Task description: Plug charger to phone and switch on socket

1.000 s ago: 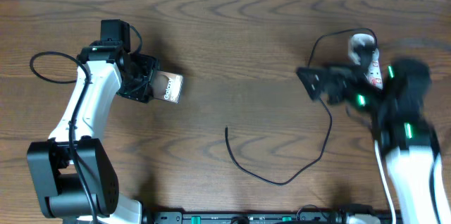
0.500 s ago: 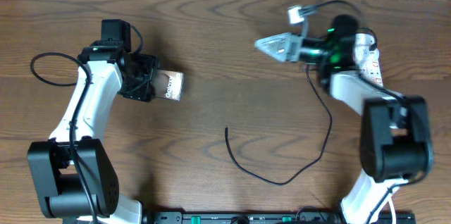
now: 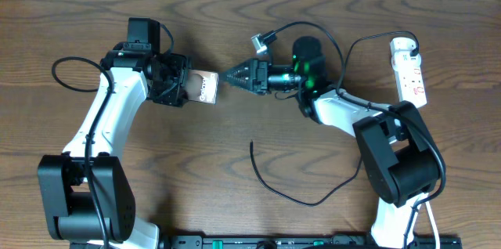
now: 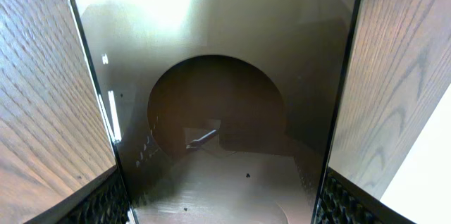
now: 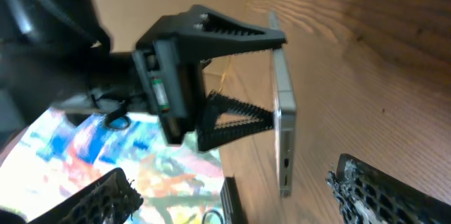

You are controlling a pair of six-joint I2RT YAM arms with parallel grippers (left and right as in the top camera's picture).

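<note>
The left pincer [image 3: 186, 86] is clenched on the flat brown-grey rectangular phone [image 3: 205, 89], holding it on edge at ten o'clock of the brown wooden surface [image 3: 235, 14]. The right pincer [image 3: 232, 77], released and empty, points at it from three o'clock. The long thin black charger cable [image 3: 313, 200] lies loose, its plug tip [image 3: 251, 145] at six o'clock of that pincer. The narrow white plastic socket [image 3: 412, 69] sits at two o'clock. By my judgement nothing is completed: plugging in and switching on are both left to do.
</note>
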